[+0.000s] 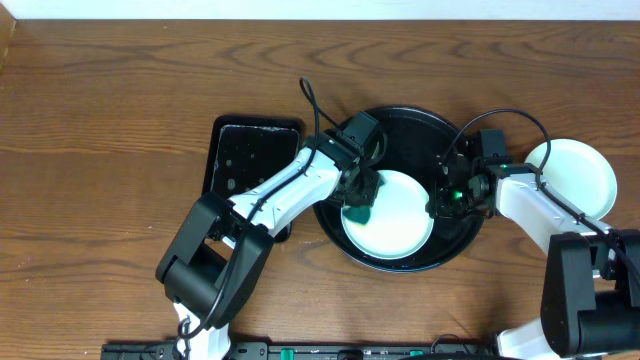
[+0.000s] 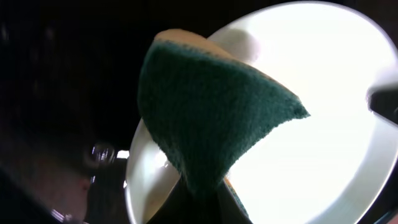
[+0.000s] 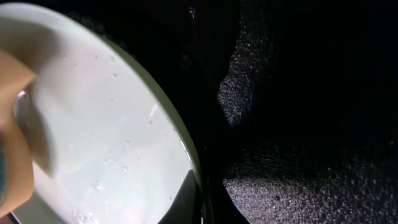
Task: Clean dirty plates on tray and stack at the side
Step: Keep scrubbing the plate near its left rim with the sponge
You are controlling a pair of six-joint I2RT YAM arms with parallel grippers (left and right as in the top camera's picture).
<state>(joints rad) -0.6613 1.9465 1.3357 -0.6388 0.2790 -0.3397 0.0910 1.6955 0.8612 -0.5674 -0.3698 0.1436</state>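
Observation:
One pale mint plate (image 1: pixel 395 232) lies on the round black tray (image 1: pixel 400 120). My left gripper (image 1: pixel 360 195) is shut on a green and yellow sponge (image 2: pixel 211 118), whose face rests on the plate's (image 2: pixel 323 124) left side. My right gripper (image 1: pixel 445 195) is shut on the plate's right rim, one finger (image 3: pixel 186 199) inside the rim and the other outside over the tray (image 3: pixel 298 93). Water drops dot the plate (image 3: pixel 106 137), and the sponge's yellow edge (image 3: pixel 12 124) shows at the far left. A pale plate (image 1: pixel 572 178) sits on the table to the right of the tray.
A smaller rectangular black tray (image 1: pixel 250 158) lies left of the round one, partly under my left arm. Cables loop above both wrists. The table is brown wood (image 1: pixel 100 120), with its far edge near the top of the overhead view.

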